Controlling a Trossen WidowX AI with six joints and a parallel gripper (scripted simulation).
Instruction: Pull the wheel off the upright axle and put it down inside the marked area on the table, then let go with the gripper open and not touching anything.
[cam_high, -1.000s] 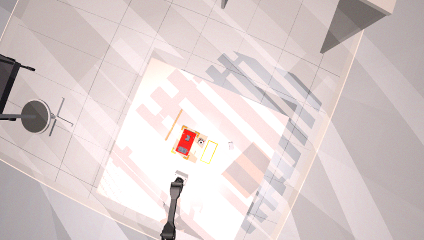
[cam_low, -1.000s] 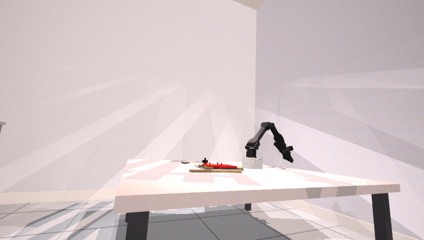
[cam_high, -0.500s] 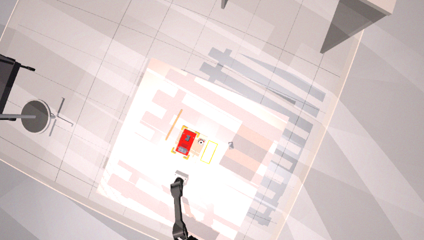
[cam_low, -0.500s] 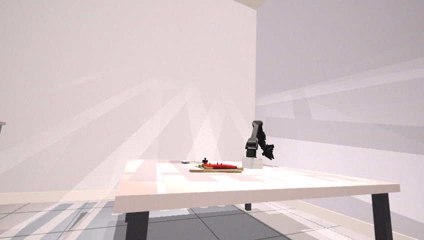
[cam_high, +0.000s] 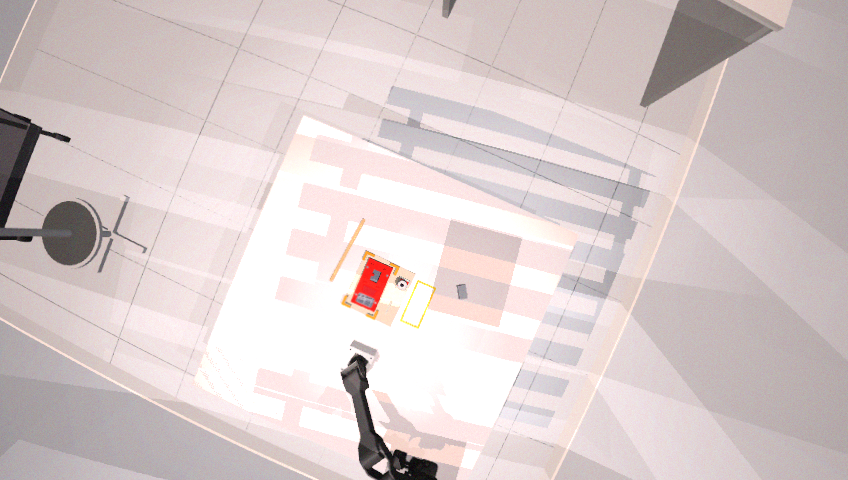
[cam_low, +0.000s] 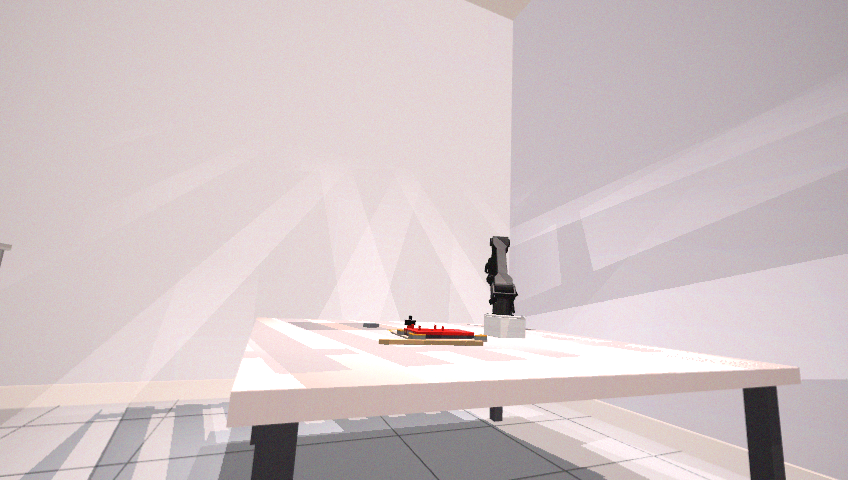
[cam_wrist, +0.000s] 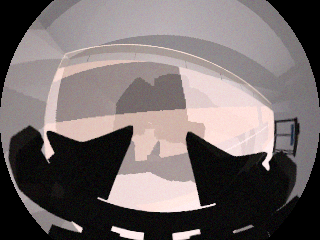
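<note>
The small wheel (cam_high: 402, 283) (cam_low: 409, 322) sits on its upright axle at the corner of the red board (cam_high: 371, 285) (cam_low: 440, 331). The marked area is a yellow outlined rectangle (cam_high: 410, 302) on the table right beside the wheel. My arm (cam_high: 363, 410) (cam_low: 499, 279) reaches back from its white base (cam_high: 364, 349) (cam_low: 504, 325), away from the board. In the wrist view my gripper (cam_wrist: 160, 132) is partly open with nothing between the fingers. It faces bare table top, and the wheel is not in that view.
A thin wooden strip (cam_high: 347, 249) (cam_low: 431, 342) lies beside the red board. A small grey block (cam_high: 462, 290) (cam_low: 370, 325) lies on the table beyond the marked rectangle. A stand with a round base (cam_high: 70, 233) is on the floor.
</note>
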